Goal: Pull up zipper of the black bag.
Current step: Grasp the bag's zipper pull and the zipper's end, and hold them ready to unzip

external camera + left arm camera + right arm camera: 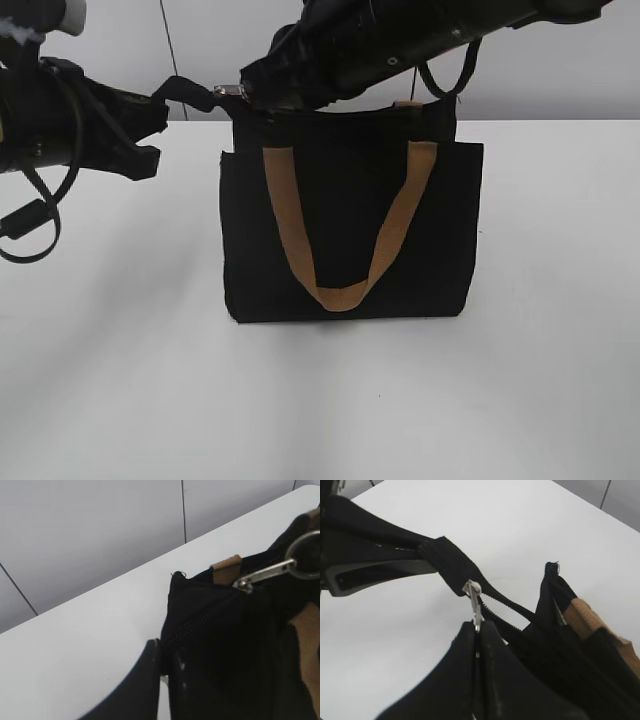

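The black bag (pixel 350 230) stands upright mid-table, and one tan handle (pixel 340 295) hangs down its front. Its zipper (pixel 505 607) runs along the top edge. My left gripper (pixel 165 105) is shut on the zipper's black fabric end (pixel 190 92) and holds it out past the bag's left corner; the left wrist view shows its jaws (pixel 162 652) pinching that fabric (pixel 200 625). My right gripper (pixel 250 85) reaches across from the upper right. In the right wrist view it (pixel 477 630) is shut on the silver pull tab (pixel 476 605). The tab also shows in the left wrist view (pixel 262 574).
The white table (pixel 120 380) lies under and around the bag, with a pale wall (pixel 560 70) behind it. The right arm (pixel 420 40) crosses above the bag's top. A loose black cable (pixel 30 230) hangs from the left arm.
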You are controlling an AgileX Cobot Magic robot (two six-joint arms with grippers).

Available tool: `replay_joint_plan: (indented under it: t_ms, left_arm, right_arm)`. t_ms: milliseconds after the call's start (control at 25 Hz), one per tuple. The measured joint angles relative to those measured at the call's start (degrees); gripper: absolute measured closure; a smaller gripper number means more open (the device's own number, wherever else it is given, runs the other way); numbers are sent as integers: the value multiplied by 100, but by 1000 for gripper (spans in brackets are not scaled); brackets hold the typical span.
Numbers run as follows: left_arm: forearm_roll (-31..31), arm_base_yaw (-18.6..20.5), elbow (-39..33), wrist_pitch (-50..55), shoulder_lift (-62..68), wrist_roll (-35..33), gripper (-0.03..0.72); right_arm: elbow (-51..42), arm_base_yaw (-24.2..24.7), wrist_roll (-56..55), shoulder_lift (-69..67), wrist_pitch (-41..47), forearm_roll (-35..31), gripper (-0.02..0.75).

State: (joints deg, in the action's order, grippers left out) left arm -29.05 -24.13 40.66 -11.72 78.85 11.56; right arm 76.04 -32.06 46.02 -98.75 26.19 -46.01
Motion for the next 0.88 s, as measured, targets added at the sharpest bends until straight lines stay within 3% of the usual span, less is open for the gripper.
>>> replay_joint_plan:
  t_ms: [320, 880]
  left_arm:
    - [0, -5, 0, 117, 0, 0, 684]
    - [0, -22, 0, 533, 0, 0, 685]
  right_arm:
    - [0, 14, -535, 0, -81, 189, 738]
    - [0, 470, -1003, -5, 280, 246, 738]
